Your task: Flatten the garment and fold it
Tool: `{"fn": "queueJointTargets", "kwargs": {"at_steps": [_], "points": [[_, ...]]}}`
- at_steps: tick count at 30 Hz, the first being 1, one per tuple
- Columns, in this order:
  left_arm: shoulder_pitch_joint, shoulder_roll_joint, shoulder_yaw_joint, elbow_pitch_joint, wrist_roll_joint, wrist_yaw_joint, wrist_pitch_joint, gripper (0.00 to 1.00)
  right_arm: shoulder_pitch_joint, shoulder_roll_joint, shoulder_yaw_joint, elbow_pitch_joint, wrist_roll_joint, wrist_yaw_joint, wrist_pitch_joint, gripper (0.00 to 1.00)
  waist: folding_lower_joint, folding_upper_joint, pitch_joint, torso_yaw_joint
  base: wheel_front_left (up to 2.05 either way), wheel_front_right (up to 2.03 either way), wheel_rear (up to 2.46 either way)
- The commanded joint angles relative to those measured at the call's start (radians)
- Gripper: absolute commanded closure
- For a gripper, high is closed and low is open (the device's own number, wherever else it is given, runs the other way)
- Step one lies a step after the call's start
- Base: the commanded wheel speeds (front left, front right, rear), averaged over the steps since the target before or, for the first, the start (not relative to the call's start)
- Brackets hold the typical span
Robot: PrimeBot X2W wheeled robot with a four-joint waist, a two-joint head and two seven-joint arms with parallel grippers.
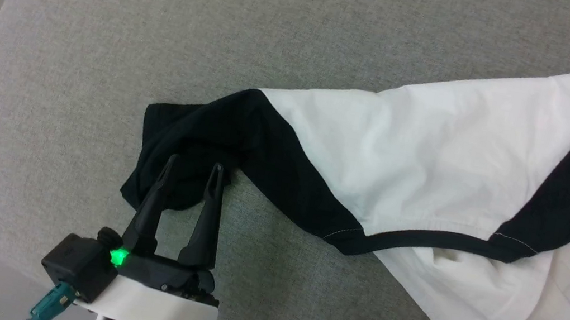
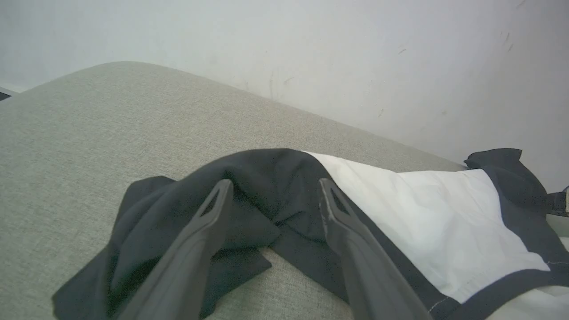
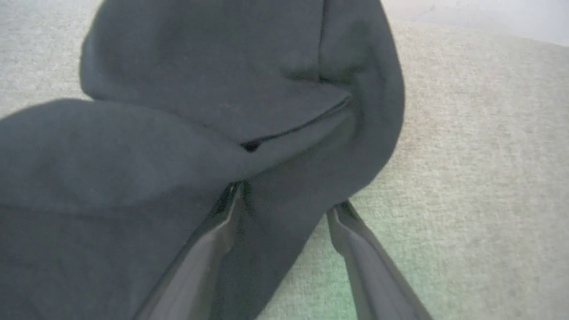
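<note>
Garment (image 1: pixel 431 165) rumpled: white body, black sleeve bunched, unfolded.

Grey fabric surface (image 1: pixel 114 16) (white wall (image 2: pixel 355 53) behind)

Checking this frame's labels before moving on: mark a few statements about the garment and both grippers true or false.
1. The left gripper stands open over a bunched black sleeve. True.
2. The garment lies flat and folded. False: it is wrinkled and unfolded.
3. The garment rests on a grey fabric surface. True.
4. The right gripper is shut on white cloth. False: it is open, at black cloth.
</note>
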Motion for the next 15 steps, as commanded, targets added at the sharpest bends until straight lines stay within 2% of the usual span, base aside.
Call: {"fn": "queueJointTargets", "kwargs": {"at_steps": [1, 2, 3, 8, 15], "points": [[-0.020, -0.005, 0.002, 0.003, 0.013, -0.006, -0.005, 0.00, 0.014, 0.019, -0.004, 0.026, 0.000, -0.001, 0.005, 0.46, 0.0000, 0.0000, 0.012, 0.009, 0.00, 0.00, 0.00], [-0.021, -0.006, 0.005, 0.005, 0.014, -0.009, -0.005, 0.00, 0.011, 0.023, -0.010, 0.026, 0.001, -0.001, -0.004, 0.71, 0.0000, 0.0000, 0.013, 0.007, 0.00, 0.00, 0.00], [-0.023, -0.007, 0.007, 0.008, 0.014, -0.012, -0.005, 0.00, 0.009, 0.027, -0.006, 0.029, 0.000, -0.001, -0.015, 1.00, 0.0000, 0.0000, 0.012, 0.003, 0.00, 0.00, 0.00], [-0.030, -0.011, 0.019, 0.023, 0.024, -0.023, -0.005, 0.00, -0.017, 0.026, 0.071, 0.040, 0.033, -0.001, -0.098, 1.00, 0.0000, 0.0000, -0.021, -0.028, 0.00, 0.00, 0.00], [-0.012, -0.008, 0.038, 0.039, 0.044, -0.024, -0.005, 0.00, -0.106, 0.023, 0.199, 0.020, 0.182, -0.001, -0.181, 1.00, 0.0000, 0.0000, -0.128, -0.096, 0.00, 0.00, 0.00]]}}
